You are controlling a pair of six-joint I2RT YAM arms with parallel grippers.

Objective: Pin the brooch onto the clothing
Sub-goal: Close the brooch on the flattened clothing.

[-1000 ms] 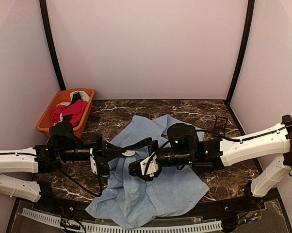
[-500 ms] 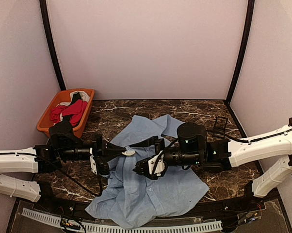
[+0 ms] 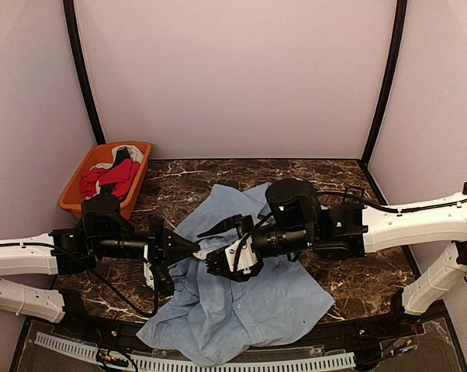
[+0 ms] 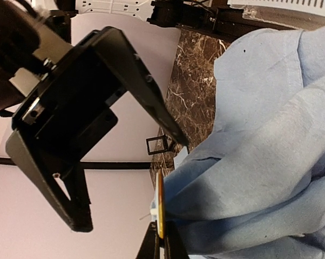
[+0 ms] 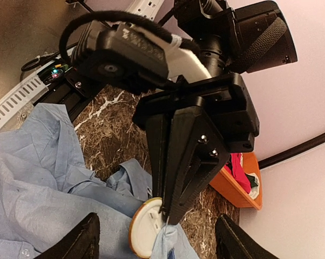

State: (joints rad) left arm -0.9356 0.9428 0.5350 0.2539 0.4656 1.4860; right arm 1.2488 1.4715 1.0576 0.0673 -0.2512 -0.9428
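Far left corner: orange bin (image 3: 69, 203), tilted against the wall, holding a heap of garments, red (image 3: 109, 177) uppermost, black (image 3: 122, 155) and white (image 3: 134, 153) towards the back. Beneath: dark brown marble-patterned table (image 3: 179, 177) with pale veining. Behind and at both sides: plain pale walls (image 3: 233, 77), joined by two black corner posts (image 3: 82, 70) (image 3: 385, 77). Near the right post: small black wire frame (image 3: 353, 200), upright. Along the near edge: white slotted strip (image 3: 218, 362).

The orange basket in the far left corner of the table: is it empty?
No, the orange basket holds a heap of red, black and white garments.
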